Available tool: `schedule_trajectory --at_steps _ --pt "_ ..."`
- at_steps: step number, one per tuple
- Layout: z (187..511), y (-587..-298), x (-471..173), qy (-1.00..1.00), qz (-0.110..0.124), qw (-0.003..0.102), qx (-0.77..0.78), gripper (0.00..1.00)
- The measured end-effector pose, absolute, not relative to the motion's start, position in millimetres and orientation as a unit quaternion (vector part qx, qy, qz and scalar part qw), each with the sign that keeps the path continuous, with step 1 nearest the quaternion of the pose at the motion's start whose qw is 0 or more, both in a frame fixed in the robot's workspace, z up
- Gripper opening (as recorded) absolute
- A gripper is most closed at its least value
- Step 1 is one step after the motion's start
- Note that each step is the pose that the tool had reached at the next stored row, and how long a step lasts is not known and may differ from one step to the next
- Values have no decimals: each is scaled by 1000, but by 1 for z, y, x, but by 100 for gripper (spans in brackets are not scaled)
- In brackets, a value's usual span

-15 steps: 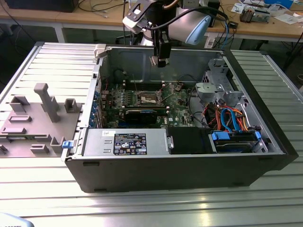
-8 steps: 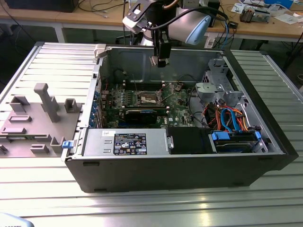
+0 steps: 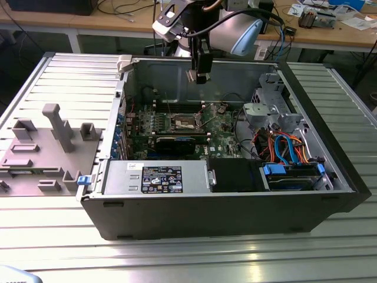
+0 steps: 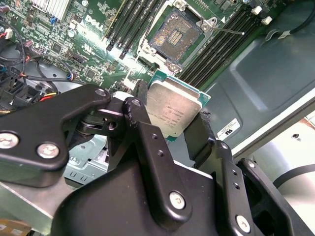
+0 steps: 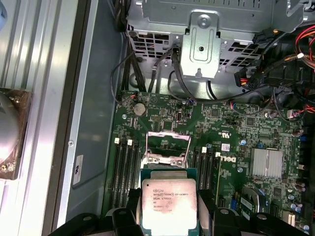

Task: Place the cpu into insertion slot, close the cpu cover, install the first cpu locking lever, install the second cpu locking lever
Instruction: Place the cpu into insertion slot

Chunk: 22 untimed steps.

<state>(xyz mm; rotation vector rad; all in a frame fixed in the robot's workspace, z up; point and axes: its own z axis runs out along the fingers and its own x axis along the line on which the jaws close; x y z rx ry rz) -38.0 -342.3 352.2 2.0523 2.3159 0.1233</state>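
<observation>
We saw the gripper [image 3: 200, 75] clamped on the cpu [image 4: 173, 109] by two opposite edges, holding it above the motherboard [image 5: 231, 123], apart from the uncovered insertion slot [image 4: 174, 32].

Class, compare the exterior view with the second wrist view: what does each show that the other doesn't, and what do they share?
Exterior view: the whole open computer case on the slatted table, its power supply, and a grey fixture tray at the exterior view's left. Second wrist view: the cpu clamped in the gripper. Shared: the green motherboard and the insertion slot.
</observation>
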Motion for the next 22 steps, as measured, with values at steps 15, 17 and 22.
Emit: schedule_trajectory --at_steps 15,17,22 --pt "352 -342 -38 745 40 23 666 55" --pt "352 -342 -38 744 40 23 666 55" --pt "352 -342 -38 743 40 23 667 55"
